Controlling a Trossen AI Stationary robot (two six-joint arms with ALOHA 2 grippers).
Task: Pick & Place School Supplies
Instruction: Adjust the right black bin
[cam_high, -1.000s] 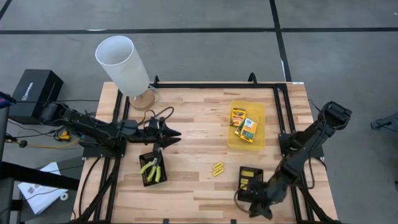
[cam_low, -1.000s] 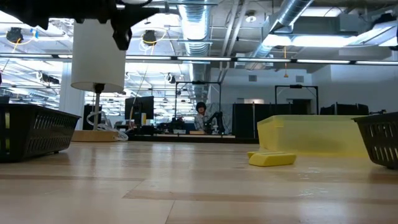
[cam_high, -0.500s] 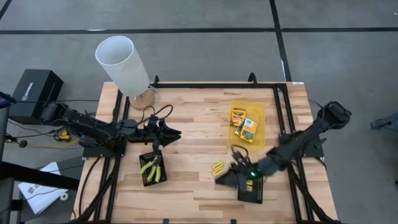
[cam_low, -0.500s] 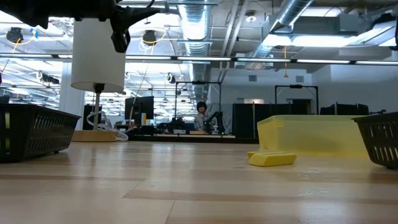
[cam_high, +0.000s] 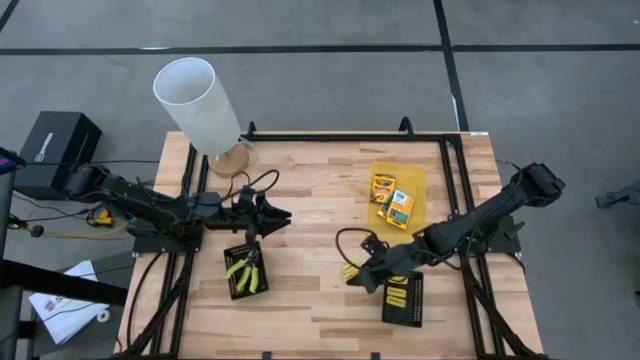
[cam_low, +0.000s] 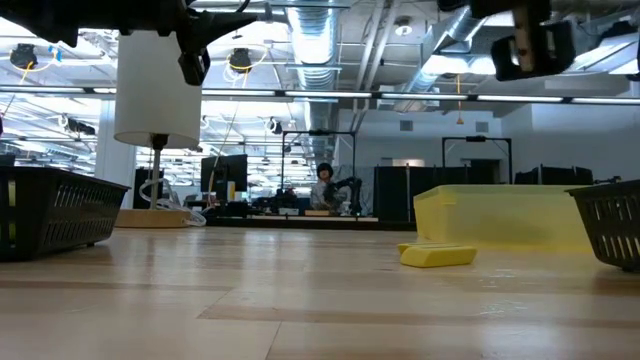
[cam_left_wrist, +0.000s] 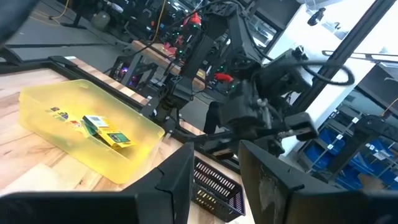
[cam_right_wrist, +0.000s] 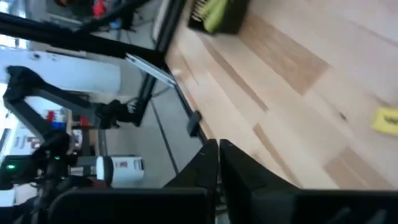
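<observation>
My right gripper (cam_high: 357, 279) has its jaws pressed shut on nothing, hovering over the yellow sticks (cam_high: 349, 271) near the desk's front edge; that arm stretches low from the right edge. My left gripper (cam_high: 285, 213) holds its jaws partly apart, empty, above the mesh tray (cam_high: 246, 272) with the pliers (cam_high: 243, 266). Three printed boxes (cam_high: 392, 201) lie in the yellow tray (cam_high: 418, 222). A lamp (cam_high: 200, 107) stands at the back-left corner.
</observation>
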